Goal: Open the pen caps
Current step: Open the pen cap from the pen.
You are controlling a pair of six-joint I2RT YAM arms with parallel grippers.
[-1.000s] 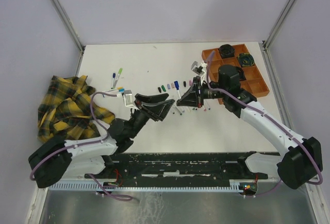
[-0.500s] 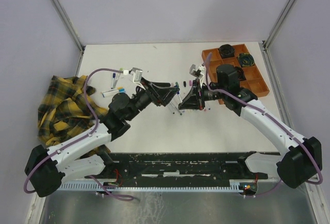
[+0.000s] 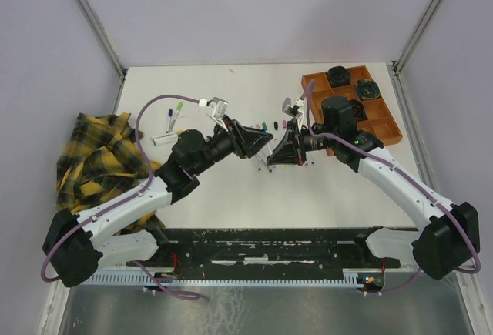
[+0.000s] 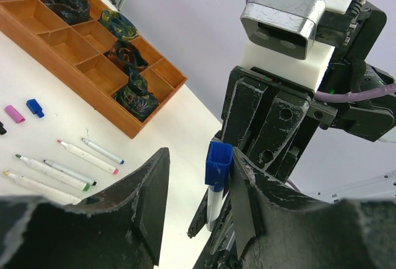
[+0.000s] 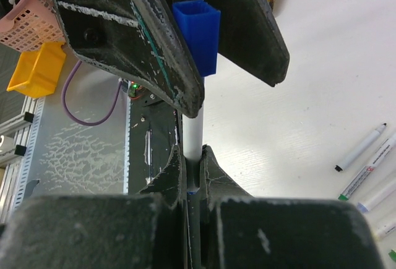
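Note:
My right gripper (image 3: 271, 152) (image 5: 192, 154) is shut on a white pen barrel (image 5: 193, 130) and holds it above the table. The pen's blue cap (image 5: 197, 37) (image 4: 218, 165) is on its free end. My left gripper (image 3: 264, 142) (image 4: 198, 167) is open, with its jaws on either side of that cap. One finger (image 4: 247, 195) touches the cap and the other (image 4: 148, 201) stands well apart. Loose pink (image 4: 15, 114) and blue (image 4: 35, 107) caps lie on the table, with more in a row (image 3: 275, 125).
Several uncapped pens (image 4: 86, 156) (image 5: 365, 151) lie on the white table under the grippers. An orange compartment tray (image 3: 383, 128) (image 4: 74, 77) holding dark round objects stands at the back right. A yellow plaid cloth (image 3: 100, 158) lies at the left, with capped pens (image 3: 173, 119) beside it.
My left arm has moved slightly to the right, and its open jaws have come around the blue cap. The right gripper has held the pen still.

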